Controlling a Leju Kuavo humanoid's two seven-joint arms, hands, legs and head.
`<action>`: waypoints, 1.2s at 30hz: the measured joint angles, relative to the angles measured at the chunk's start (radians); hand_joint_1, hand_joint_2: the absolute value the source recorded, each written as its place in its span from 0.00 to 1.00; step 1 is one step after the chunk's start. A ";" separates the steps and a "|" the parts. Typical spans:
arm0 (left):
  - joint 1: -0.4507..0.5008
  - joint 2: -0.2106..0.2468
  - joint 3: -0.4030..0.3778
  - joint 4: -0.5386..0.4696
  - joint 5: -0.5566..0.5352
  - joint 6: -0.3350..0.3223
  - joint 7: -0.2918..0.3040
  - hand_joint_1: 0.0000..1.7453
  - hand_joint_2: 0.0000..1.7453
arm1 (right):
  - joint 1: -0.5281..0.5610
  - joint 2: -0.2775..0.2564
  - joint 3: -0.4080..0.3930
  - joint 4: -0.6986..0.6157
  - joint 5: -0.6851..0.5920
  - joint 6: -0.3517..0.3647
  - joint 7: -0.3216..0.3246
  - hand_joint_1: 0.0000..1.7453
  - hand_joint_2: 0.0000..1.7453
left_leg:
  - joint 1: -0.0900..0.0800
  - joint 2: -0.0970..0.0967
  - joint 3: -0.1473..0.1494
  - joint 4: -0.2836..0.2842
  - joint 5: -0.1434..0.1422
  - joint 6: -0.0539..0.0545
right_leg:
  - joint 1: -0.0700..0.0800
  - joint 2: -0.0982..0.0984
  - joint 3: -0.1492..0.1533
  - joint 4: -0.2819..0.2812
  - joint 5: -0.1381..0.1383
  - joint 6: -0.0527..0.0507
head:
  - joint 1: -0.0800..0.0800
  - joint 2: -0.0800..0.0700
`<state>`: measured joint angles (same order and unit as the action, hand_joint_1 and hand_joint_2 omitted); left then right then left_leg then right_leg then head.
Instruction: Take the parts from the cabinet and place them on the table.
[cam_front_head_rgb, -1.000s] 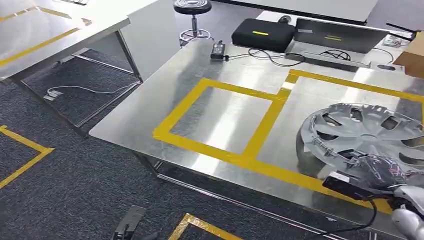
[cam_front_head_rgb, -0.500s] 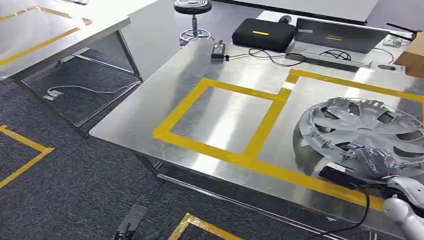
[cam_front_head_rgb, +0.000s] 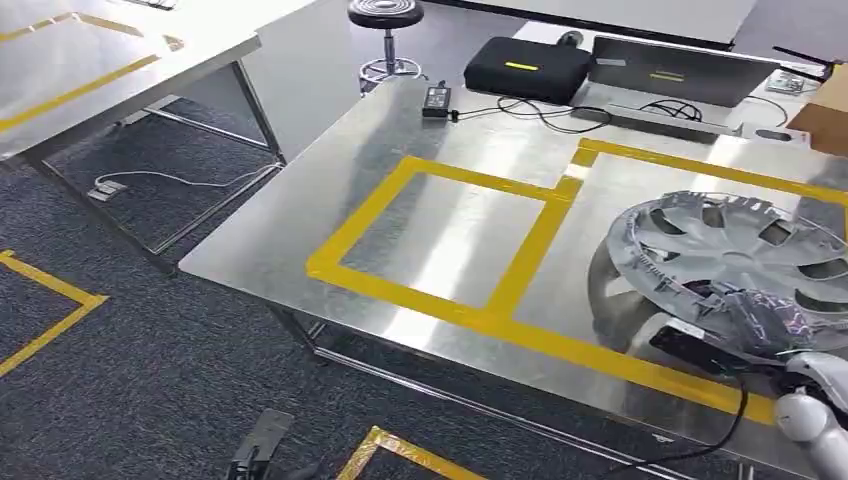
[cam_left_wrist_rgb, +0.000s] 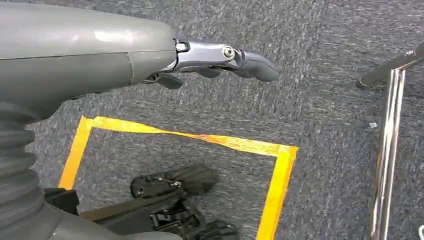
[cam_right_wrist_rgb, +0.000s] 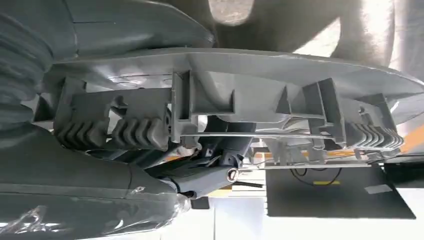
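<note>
Head view: the right hand (cam_front_head_rgb: 765, 325) grips the hubcap (cam_front_head_rgb: 735, 250) by its near rim, holding it tilted above the table (cam_front_head_rgb: 300, 240), inside the right taped square (cam_front_head_rgb: 700, 270). Since a second ago the hubcap has risen and tipped farther back. Bare metal lies left of it. The left hand (cam_left_wrist_rgb: 220, 57) hangs over carpet, holding nothing, fingers loosely extended.
</note>
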<state>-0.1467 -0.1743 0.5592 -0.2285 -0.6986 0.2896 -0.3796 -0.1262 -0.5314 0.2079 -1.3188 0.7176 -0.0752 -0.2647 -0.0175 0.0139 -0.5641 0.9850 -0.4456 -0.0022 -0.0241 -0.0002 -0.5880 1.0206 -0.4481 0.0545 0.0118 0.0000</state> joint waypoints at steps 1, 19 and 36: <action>-0.001 0.000 0.000 0.000 0.010 -0.010 -0.001 0.00 1.00 | -0.001 0.000 0.000 0.000 -0.001 0.000 0.000 1.00 1.00 | 0.000 0.000 0.000 0.000 0.000 0.000 | 0.000 0.000 0.000 0.000 0.000 0.000 | 0.000 0.000; -0.004 0.002 0.021 0.000 0.066 -0.018 -0.032 0.00 1.00 | -0.013 0.000 -0.004 0.000 -0.002 0.003 -0.006 1.00 1.00 | 0.000 0.000 -0.001 0.000 0.000 0.000 | 0.000 0.000 -0.001 0.000 0.000 0.000 | 0.000 0.000; -0.008 -0.005 0.024 0.000 0.076 0.031 -0.073 0.00 1.00 | -0.017 -0.002 0.000 0.005 0.001 0.002 -0.010 1.00 1.00 | 0.000 0.000 -0.001 0.000 0.000 0.000 | 0.000 0.000 -0.002 0.000 0.000 0.000 | 0.000 0.000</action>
<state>-0.1552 -0.1789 0.5833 -0.2289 -0.6227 0.3202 -0.4524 -0.1431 -0.5337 0.2075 -1.3142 0.7183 -0.0732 -0.2747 -0.0175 0.0138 -0.5654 0.9851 -0.4457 -0.0022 -0.0241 -0.0001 -0.5895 1.0206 -0.4481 0.0546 0.0118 0.0000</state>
